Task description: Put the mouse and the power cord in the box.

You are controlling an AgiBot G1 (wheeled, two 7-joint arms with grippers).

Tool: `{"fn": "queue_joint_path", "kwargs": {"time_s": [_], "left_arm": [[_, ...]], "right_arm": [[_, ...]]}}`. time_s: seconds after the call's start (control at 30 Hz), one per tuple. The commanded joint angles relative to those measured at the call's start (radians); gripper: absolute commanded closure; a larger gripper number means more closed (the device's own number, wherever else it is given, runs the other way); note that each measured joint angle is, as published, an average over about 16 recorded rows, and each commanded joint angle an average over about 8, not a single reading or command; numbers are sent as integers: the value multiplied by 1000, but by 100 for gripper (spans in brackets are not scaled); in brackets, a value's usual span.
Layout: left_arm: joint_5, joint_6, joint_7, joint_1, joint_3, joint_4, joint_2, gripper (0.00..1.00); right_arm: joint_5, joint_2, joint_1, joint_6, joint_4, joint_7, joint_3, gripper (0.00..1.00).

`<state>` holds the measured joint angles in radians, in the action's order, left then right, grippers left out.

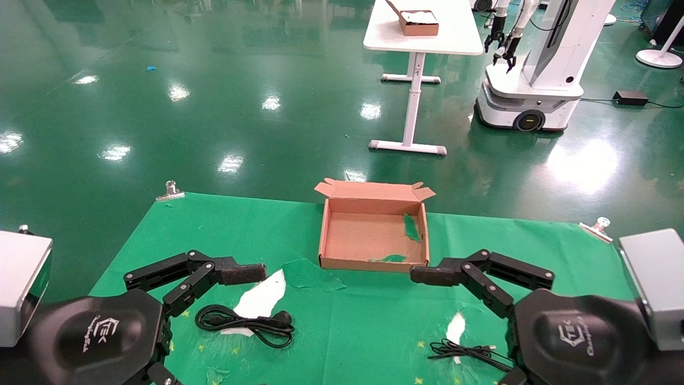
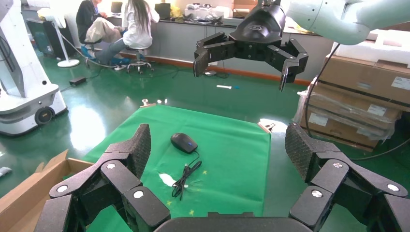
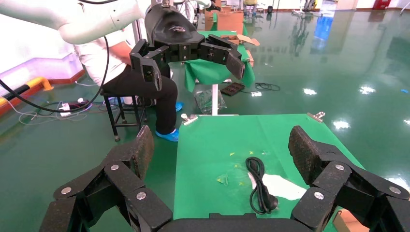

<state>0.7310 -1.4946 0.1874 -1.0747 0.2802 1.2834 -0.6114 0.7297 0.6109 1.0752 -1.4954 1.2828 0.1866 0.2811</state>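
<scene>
The brown cardboard box (image 1: pixel 342 235) lies open at the far middle of the green cloth, with green scraps stuck inside. The coiled power cord (image 1: pixel 243 322) (image 3: pixel 261 186) lies near the front left, below my left gripper (image 2: pixel 217 145), which hangs open and empty; one of its fingers (image 1: pixel 240 272) reaches toward the box. The black mouse (image 2: pixel 184 142) rests on the cloth to the right, its thin cable (image 1: pixel 462 352) (image 2: pixel 186 174) bunched beside it. In the head view the mouse body is hidden behind my right arm. My right gripper (image 3: pixel 222 147) is open and empty above that side, one finger (image 1: pixel 435 275) close to the box's front right corner.
The cloth has torn white patches (image 1: pixel 262 299) and a loose green scrap (image 1: pixel 310 275) before the box. Metal clips (image 1: pixel 170 191) (image 1: pixel 597 224) hold its far corners. Beyond on the floor stand a white table (image 1: pixel 422 32) and another robot (image 1: pixel 534 80).
</scene>
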Motion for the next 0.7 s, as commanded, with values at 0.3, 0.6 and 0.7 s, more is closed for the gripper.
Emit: {"fn": "queue_joint_path", "kwargs": {"time_s": [0.3, 0.6, 0.7], "left_arm": [[0, 0, 0, 0, 0, 0, 0, 0], [0, 0, 0, 0, 0, 0, 0, 0], [0, 0, 0, 0, 0, 0, 0, 0]], "right_arm": [[0, 0, 0, 0, 0, 0, 0, 0], [-1, -1, -1, -1, 1, 0, -1, 0], [0, -1, -2, -1, 1, 0, 0, 0]]}}
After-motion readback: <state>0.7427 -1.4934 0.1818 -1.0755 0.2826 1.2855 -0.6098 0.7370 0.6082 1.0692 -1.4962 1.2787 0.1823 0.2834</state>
